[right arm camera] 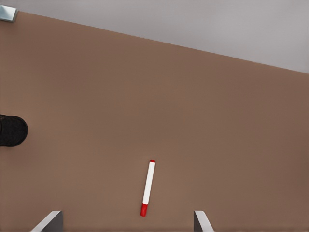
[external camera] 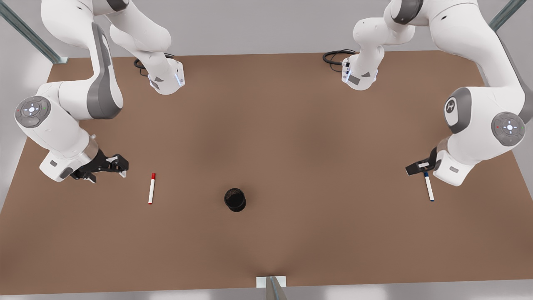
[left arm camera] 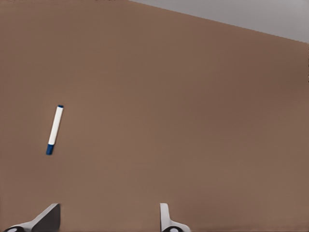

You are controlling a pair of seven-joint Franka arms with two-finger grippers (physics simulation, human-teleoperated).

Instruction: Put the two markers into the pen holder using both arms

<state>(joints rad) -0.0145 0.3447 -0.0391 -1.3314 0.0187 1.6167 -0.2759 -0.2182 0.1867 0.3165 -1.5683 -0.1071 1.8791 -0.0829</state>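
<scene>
Red marker (external camera: 152, 188): you see it flat on the desk (external camera: 291, 146), at about 9 o'clock from the pen holder and well apart from it, red cap pointing to 12 o'clock in the front view.
Blue marker (external camera: 429, 187): it lies flat far out at 3 o'clock from the holder, its blue cap just under the left end effector's tip.
Pen holder (external camera: 235, 199): your black cup stands upright near the desk's middle, between the two markers, nothing visible inside.
Right end effector (external camera: 120, 164): it hovers at 9 o'clock from the red marker, near but not touching, fingers (right arm camera: 48, 223) spread wide.
Left end effector (external camera: 416, 167): it sits at 12 o'clock of the blue marker, fingers (left arm camera: 46, 220) spread apart, gripping nothing.
</scene>
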